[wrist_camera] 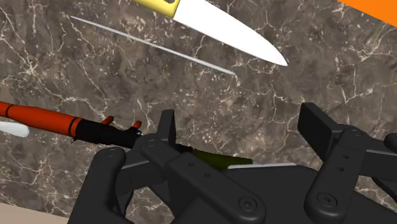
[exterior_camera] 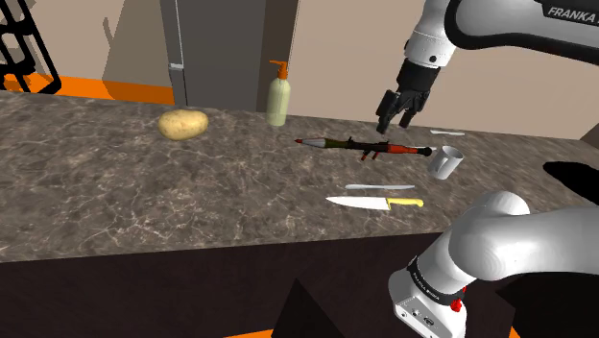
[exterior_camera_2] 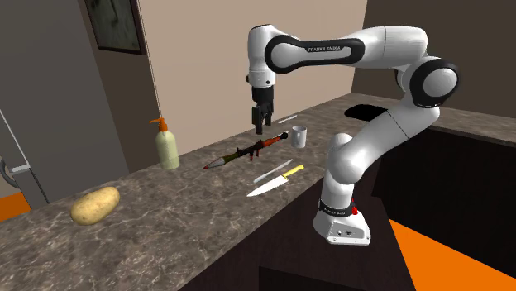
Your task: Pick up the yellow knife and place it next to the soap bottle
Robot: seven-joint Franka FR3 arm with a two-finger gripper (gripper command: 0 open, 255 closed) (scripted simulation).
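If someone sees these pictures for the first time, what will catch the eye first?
First the big white arm, bent over the marbled counter with its black jaws open above a red and green rocket launcher. Then the knife with its yellow handle near the counter's front edge, and the soap bottle at the back, a potato to its left in the shoulder view.

Flat, even, moderately bright rendered light; crisp outlines throughout; soft shading along the underside of the white arm [exterior_camera_2: 364,48].
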